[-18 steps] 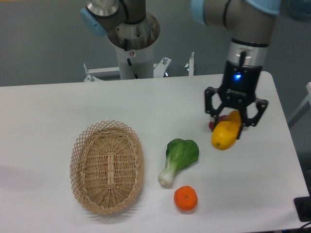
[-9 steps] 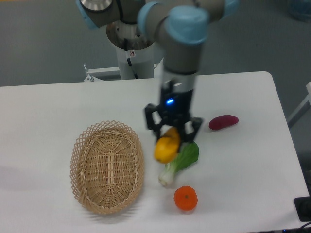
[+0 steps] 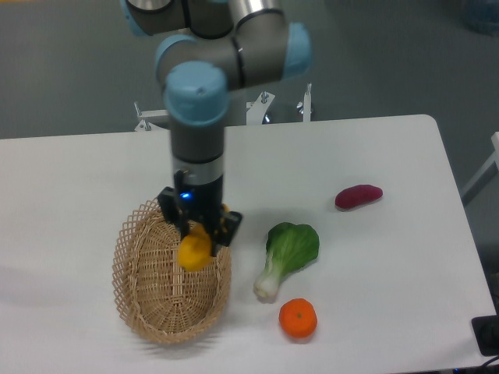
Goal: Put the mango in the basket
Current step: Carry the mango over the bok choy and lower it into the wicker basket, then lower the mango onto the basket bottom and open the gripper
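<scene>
Carried leftward from above the greens, the smooth yellow-orange mango [image 3: 195,251] is now held over the oval tan wicker basket [image 3: 134,274] near the desk's front-left corner, pinched by the black two-finger hand [image 3: 199,234]. Its firm, slippery skin probably favours a mid-body grip. A green bok choy [image 3: 288,255], a small round orange [image 3: 298,319] and a reddish-purple oblong [image 3: 359,196] lie apart, obstructing nothing.
</scene>
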Controlling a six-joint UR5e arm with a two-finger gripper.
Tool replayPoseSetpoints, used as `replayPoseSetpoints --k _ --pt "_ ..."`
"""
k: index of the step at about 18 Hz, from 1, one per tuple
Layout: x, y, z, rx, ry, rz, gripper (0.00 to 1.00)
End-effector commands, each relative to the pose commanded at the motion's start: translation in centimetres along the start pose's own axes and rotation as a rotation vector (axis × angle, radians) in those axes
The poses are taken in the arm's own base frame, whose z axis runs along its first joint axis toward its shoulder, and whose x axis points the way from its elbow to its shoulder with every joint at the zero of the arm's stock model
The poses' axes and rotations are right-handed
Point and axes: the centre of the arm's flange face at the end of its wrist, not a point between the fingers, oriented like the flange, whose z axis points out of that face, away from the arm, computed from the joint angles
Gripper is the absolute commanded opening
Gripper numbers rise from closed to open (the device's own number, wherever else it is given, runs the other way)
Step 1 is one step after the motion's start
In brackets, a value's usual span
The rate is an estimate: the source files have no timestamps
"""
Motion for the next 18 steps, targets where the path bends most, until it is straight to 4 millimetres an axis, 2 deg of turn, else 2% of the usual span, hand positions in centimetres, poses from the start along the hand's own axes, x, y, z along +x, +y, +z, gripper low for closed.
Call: replayPoseSetpoints --k 3,10,18 --pt "1.1 0.4 2.3 -0.030 0.022 -0.003 0.35" --pt "4.0 -0.2 7.5 -0.101 0.076 0.050 0.35" --pt "5.6 -0.5 10.3 -0.138 0.108 0.077 0.35"
